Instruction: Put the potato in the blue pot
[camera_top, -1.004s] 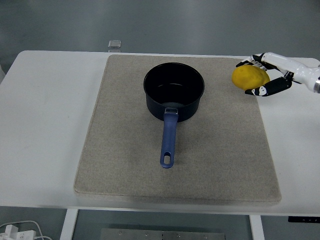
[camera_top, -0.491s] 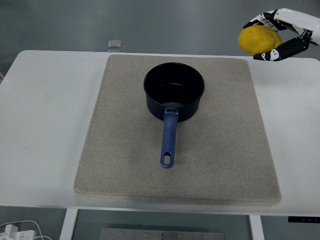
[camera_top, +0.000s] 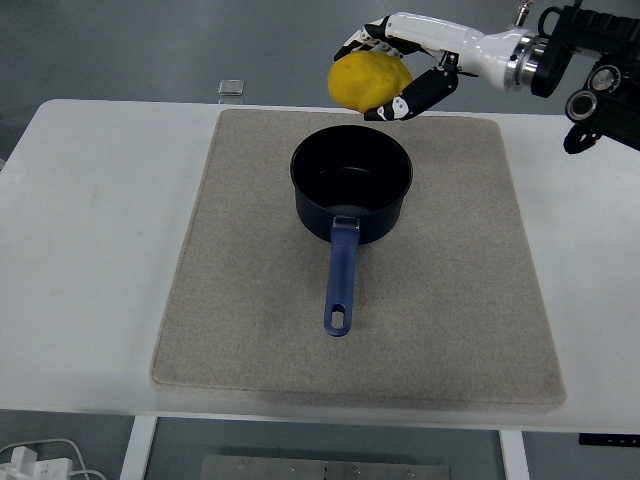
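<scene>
A white desk (camera_top: 90, 250) with rounded corners stands before a grey floor, and a rectangular beige felt mat (camera_top: 440, 300) covers most of its middle. Toward the mat's far edge sits a dark blue metal pot (camera_top: 351, 190), upright and empty as far as one can see, its long blue handle pointing at the desk's near edge. A small clear block (camera_top: 230, 88) lies at the desk's far edge, beyond the mat's far left corner.

The right robot hand (camera_top: 400, 70), white with black fingers, is clamped around a round yellow potato (camera_top: 368, 82), carried in the air over the far edge of the mat, just beyond the pot's far rim. The left arm is out of view.

The step in hand looks like the carry. The next move calls for bringing the potato over the pot's mouth, lowering it inside, then releasing the grip.

Count: one pot, one potato, one mat, one block, one robot hand.
</scene>
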